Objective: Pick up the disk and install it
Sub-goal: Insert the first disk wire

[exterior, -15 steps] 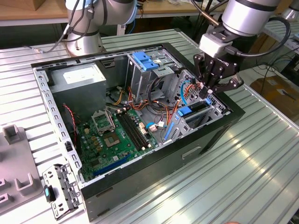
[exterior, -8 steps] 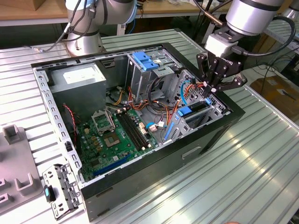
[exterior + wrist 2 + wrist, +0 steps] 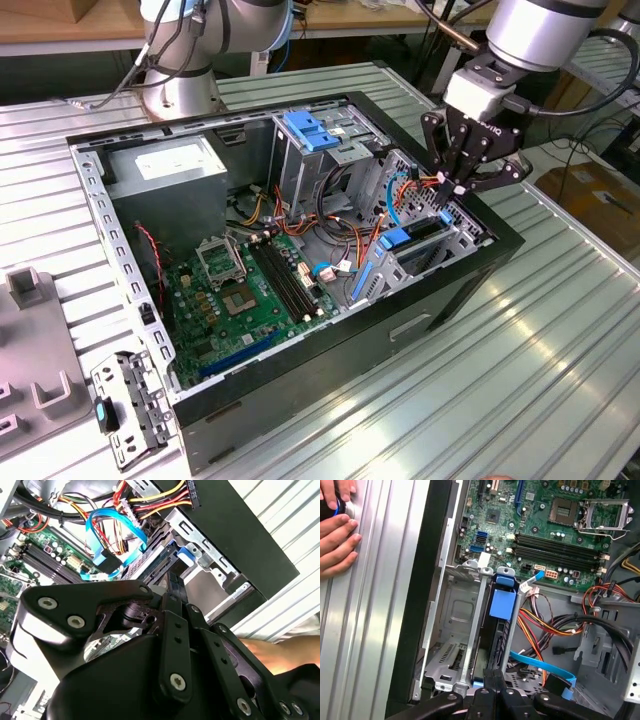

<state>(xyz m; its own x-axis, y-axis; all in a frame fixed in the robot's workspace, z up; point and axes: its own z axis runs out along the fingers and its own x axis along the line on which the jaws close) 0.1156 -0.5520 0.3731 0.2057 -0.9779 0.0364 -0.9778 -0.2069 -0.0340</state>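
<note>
Seating the disk [image 3: 499, 630] in the drive cage [image 3: 452, 630], at the exterior view's right end of the open computer case [image 3: 440, 300]. Standing on edge there between the cage's metal walls, with its blue tab toward the motherboard [image 3: 545, 535]; by the look of it, largely in the slot already.

Working with the gripper [image 3: 461, 187] right over the cage, fingers drawn almost together and tips set at the disk's exposed edge in the first wrist view. Not pinching that edge, at most pressing against it.

To do this well:
- Move along the slot's own line, wrist square to the cage walls, letting the blue rails ride the guides without cocking.
- Go slowly; stop at firm resistance rather than forcing.
- Mind the blue data cable [image 3: 540, 662] and the orange-and-red wire bundle [image 3: 532, 627] just beside the cage. Avoid trapping either against the disk or catching them on the finger links.
- Allow for the hand [image 3: 335, 535] resting on the ribbed surface [image 3: 385, 605] beside the case.
</note>
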